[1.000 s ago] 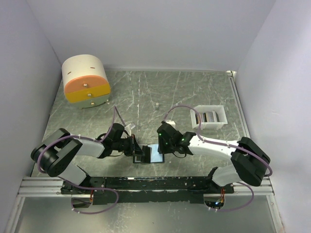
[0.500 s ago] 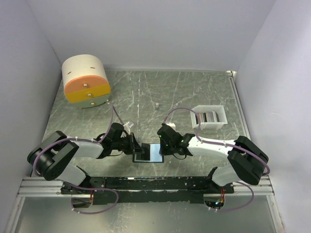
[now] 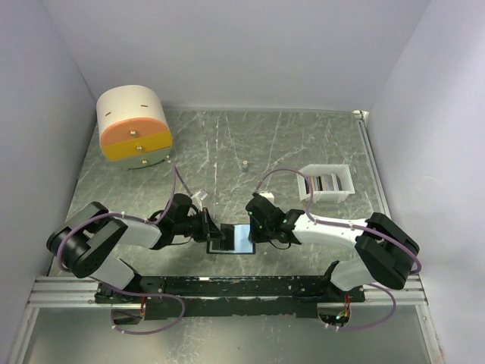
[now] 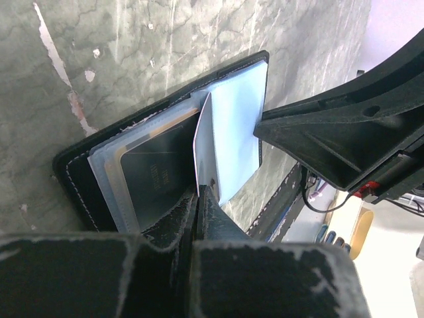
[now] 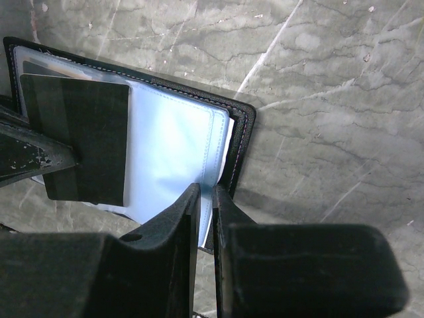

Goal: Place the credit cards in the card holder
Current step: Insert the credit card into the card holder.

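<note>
Pinching a dark card (image 4: 204,146) in the left gripper (image 4: 199,193) jaws, over the open card holder (image 4: 152,173) on the table (image 3: 303,144). Clamping its edge with nearly closed right gripper (image 5: 207,199) jaws. Basically unchanged since half a second ago.

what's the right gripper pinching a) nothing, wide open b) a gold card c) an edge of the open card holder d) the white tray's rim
c: the right wrist view shows the right gripper closed on the edge of the card holder, while the left gripper holds a card to it.
</note>
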You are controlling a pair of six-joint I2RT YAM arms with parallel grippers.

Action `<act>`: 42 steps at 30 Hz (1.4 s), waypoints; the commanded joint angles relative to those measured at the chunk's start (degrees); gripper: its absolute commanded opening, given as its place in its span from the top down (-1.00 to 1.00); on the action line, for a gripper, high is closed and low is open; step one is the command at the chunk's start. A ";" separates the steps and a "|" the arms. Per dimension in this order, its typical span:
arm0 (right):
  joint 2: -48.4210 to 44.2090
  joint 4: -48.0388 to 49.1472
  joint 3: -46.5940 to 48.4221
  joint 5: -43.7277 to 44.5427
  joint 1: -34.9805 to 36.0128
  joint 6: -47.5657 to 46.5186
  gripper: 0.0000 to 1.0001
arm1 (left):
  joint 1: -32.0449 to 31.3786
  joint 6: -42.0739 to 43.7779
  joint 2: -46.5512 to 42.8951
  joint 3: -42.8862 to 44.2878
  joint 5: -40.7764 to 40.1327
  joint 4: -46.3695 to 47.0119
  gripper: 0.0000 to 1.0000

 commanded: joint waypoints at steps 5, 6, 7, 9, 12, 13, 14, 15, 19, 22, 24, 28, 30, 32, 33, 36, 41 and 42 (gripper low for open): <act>0.48 -1.59 -2.17 0.78 0.28 0.65 0.76 | -0.06 -0.54 4.05 -3.07 0.58 4.56 0.86; 0.48 -1.67 -2.23 0.89 0.31 0.65 0.76 | -0.06 -0.77 4.43 -3.25 0.77 5.11 0.86; 0.41 -1.59 -2.37 1.05 0.32 0.65 0.76 | -0.06 -0.84 4.99 -3.14 1.15 5.31 0.87; 0.11 -1.62 -2.40 1.91 0.27 0.48 0.76 | -0.13 -0.95 5.85 -2.83 1.83 5.25 0.86; -0.05 -1.83 -2.28 2.58 0.30 0.28 0.77 | -0.31 -1.56 6.19 -3.17 2.23 5.59 0.86; -0.05 -2.06 -2.11 2.76 0.24 0.29 0.77 | -0.35 -1.69 6.09 -3.54 2.32 5.86 0.86; -0.11 -2.06 -2.09 2.79 0.23 0.30 0.77 | -0.45 -1.72 6.09 -3.72 2.37 6.00 0.86; -0.18 -1.98 -2.17 2.76 0.24 0.30 0.77 | -0.52 -1.79 6.05 -3.82 2.48 6.08 0.86; -0.18 -1.83 -2.00 2.84 0.29 0.45 0.78 | -0.72 -1.90 6.21 -4.12 2.85 6.47 0.86; 0.22 -0.79 -2.42 2.35 0.27 0.72 0.78 | -0.79 -1.66 6.26 -4.05 2.90 5.85 0.86; 0.63 -0.61 -2.32 2.18 0.29 0.78 0.78 | -0.77 -1.51 6.18 -4.00 2.98 5.56 0.87; 0.75 -0.34 -2.03 2.11 0.25 1.40 0.78 | -0.85 -1.05 5.89 -3.24 3.04 3.84 0.86; 0.49 0.14 -1.93 1.93 0.25 1.67 0.78 | -0.85 -0.94 6.08 -2.80 3.08 3.44 0.87; 0.39 0.27 -1.68 1.84 0.24 1.64 0.79 | -0.85 -0.93 6.26 -2.64 3.14 3.30 0.87; 0.37 0.22 -1.46 1.83 0.27 1.55 0.79 | -0.87 -0.98 6.14 -2.79 3.10 3.43 0.86; 0.10 -0.92 -0.80 2.05 0.28 1.25 0.79 | -0.94 -0.81 5.90 -2.87 2.63 2.71 0.86; -3.05 -3.99 1.05 3.90 0.25 1.05 0.60 | -0.94 -0.48 5.21 -3.39 1.77 1.74 0.86; -3.78 -4.24 1.40 4.49 0.24 0.96 0.57 | -0.94 -0.57 5.31 -3.42 1.63 2.12 0.86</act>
